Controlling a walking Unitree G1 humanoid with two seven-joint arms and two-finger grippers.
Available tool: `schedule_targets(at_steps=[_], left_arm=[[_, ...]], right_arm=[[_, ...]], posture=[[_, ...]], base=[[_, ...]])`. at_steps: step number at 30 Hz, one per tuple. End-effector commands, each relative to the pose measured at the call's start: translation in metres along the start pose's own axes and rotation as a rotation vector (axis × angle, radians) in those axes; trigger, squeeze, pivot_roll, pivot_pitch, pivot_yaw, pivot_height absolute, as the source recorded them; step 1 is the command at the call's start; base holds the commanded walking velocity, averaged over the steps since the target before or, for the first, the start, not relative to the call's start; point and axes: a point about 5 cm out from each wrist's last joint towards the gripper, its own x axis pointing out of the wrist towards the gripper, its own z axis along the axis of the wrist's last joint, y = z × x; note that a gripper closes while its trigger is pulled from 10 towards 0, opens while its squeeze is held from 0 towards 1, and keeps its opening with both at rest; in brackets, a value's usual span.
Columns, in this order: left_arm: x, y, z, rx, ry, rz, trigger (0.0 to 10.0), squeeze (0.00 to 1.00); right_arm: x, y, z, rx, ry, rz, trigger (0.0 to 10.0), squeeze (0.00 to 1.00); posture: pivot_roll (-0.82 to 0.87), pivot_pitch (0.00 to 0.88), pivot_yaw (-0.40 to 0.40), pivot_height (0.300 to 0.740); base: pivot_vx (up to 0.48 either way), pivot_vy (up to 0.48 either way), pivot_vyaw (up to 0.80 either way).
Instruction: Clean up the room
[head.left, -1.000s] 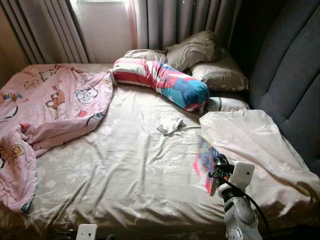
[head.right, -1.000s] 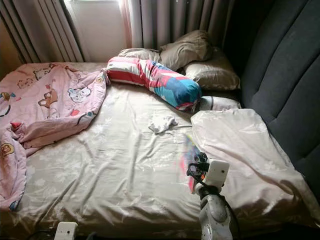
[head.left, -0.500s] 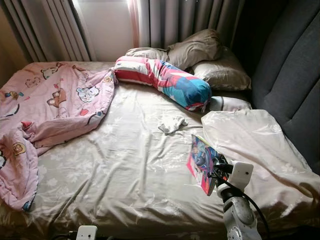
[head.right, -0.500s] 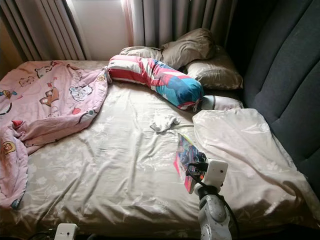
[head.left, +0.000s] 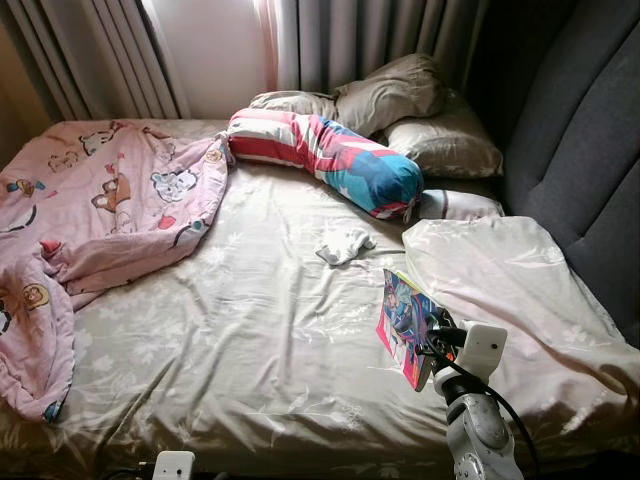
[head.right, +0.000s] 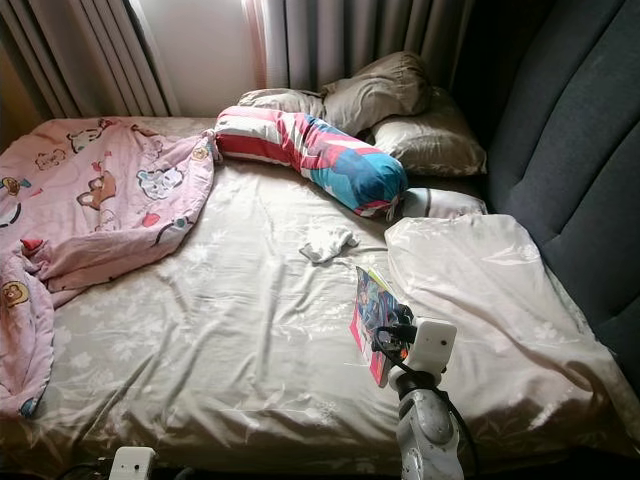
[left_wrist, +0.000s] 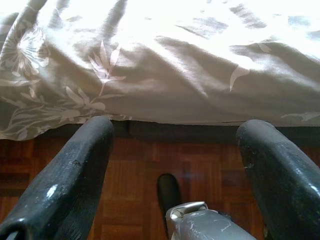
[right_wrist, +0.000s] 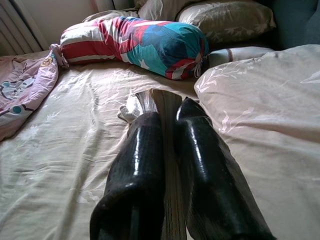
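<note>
Tidying had barely begun: right pincer (head.left: 432, 352) clamped a thin colourful book (head.left: 403, 322) at lower right; left pincer (left_wrist: 175, 165) gaped; small white cloth (head.left: 344, 245) and rumpled pink cartoon blanket (head.left: 100, 200) remained on the bed (head.left: 250, 330).

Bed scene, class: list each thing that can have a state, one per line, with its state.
Book: held on edge above the sheet, clamped in the right tool.
Left tool: open, holding nothing, low at the bed's edge.
Pink blanket: crumpled.
Bolster: lying across the bed.
White sock: crumpled, loose on the sheet.
</note>
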Motion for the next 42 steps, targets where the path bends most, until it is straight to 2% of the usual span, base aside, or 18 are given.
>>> schedule_targets(at_steps=[1,15,20,25,42], left_arm=[[-0.0042,0.0014,-0.0097,-0.004,0.04,-0.001,10.0,0.0],[-0.0042,0.002,-0.0092,-0.004,0.038,-0.002,10.0,0.0],[-0.0041,0.0021,-0.009,-0.004,0.036,0.0,10.0,0.0],[-0.004,0.002,-0.0086,-0.005,0.035,0.0,10.0,0.0],[-0.0036,0.0002,-0.0081,-0.009,0.029,-0.002,10.0,0.0]], right_arm=[[0.0034,0.0032,0.0071,0.005,-0.037,0.008,10.0,0.0],[0.0034,0.004,0.0062,0.008,-0.035,0.006,10.0,0.0],[0.004,0.0041,0.006,0.013,-0.03,0.006,10.0,0.0],[0.0045,0.0043,0.0059,0.014,-0.027,0.007,10.0,0.0],[0.004,0.0061,0.0054,0.011,-0.026,0.028,10.0,0.0]], posture=[[0.03,0.182,0.003,0.74],[0.03,0.186,0.004,0.74],[0.04,0.187,0.004,0.74],[0.04,0.187,0.003,0.74],[0.03,0.191,0.002,0.74]], base=[[0.0,0.0,0.0],[0.0,0.0,0.0],[0.244,0.0,0.0],[0.251,0.0,-0.72],[0.254,0.0,0.0]])
